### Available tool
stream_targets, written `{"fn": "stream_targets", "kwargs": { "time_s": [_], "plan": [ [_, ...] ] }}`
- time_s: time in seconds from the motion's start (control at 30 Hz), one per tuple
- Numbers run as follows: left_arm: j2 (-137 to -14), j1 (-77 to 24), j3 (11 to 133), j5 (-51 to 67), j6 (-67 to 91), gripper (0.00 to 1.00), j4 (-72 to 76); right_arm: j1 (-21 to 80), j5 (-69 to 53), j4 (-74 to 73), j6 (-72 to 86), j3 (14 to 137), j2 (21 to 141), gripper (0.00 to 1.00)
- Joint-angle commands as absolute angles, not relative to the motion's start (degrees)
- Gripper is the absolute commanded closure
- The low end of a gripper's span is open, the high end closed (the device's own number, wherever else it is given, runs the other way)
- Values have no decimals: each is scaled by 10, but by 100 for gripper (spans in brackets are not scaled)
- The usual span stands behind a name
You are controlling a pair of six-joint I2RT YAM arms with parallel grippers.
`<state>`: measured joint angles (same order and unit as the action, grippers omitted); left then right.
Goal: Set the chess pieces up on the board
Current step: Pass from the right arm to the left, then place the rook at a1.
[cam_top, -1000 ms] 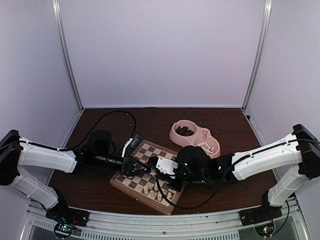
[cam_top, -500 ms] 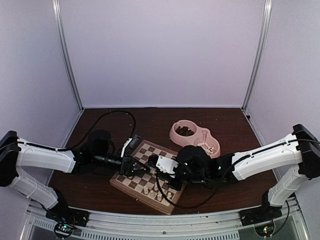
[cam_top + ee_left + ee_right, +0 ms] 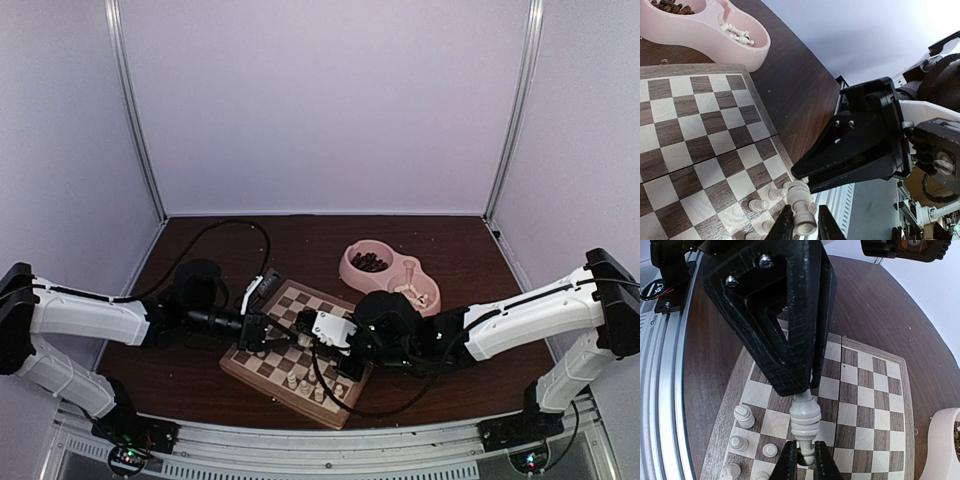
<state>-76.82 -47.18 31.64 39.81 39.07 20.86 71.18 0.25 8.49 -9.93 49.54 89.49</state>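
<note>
The board (image 3: 290, 300) lies near the table's front and also shows in the left wrist view (image 3: 685, 125) and the right wrist view (image 3: 875, 390). My left gripper (image 3: 268, 332) and right gripper (image 3: 303, 328) meet tip to tip above it. The right one is shut on one cream chess piece (image 3: 801, 200). The left gripper (image 3: 801, 225) is closing around its base. The right gripper (image 3: 805, 460) pinches its thin top, below the ringed body (image 3: 805, 421). Several cream chess pieces (image 3: 303, 382) stand on the board's near squares (image 3: 743, 416).
A pink double bowl (image 3: 425, 272) sits behind the board to the right, with dark pieces (image 3: 370, 262) in one half and cream pieces (image 3: 737, 32) in the other. The metal rail runs along the table's near edge.
My left arm has shifted slightly to the left. The right arm has stayed in place. Both grippers remain together over the board.
</note>
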Motion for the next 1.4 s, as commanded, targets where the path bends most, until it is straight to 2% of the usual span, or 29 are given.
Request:
{"fn": "stream_targets", "kwargs": {
  "time_s": [0.0, 0.13, 0.5, 0.73, 0.9, 1.17, 1.37],
  "plan": [
    [-755, -468, 333, 388, 373, 82, 205, 715, 13, 98, -95, 493, 887, 100],
    [-742, -468, 340, 359, 350, 84, 157, 715, 18, 99, -96, 492, 885, 100],
    [-644, -468, 381, 170, 262, 85, -69, 715, 53, 112, -88, 472, 869, 100],
    [-612, -469, 372, 151, 268, 87, -168, 715, 81, 125, -78, 455, 851, 100],
    [-592, -469, 350, 128, 273, 88, -214, 714, 96, 122, -69, 455, 850, 100],
    [-607, -469, 365, 29, 239, 89, -286, 714, 103, 124, -63, 453, 847, 100],
    [-635, -470, 347, 22, 238, 89, -280, 714, 103, 123, -62, 452, 847, 100]
  ]
}}
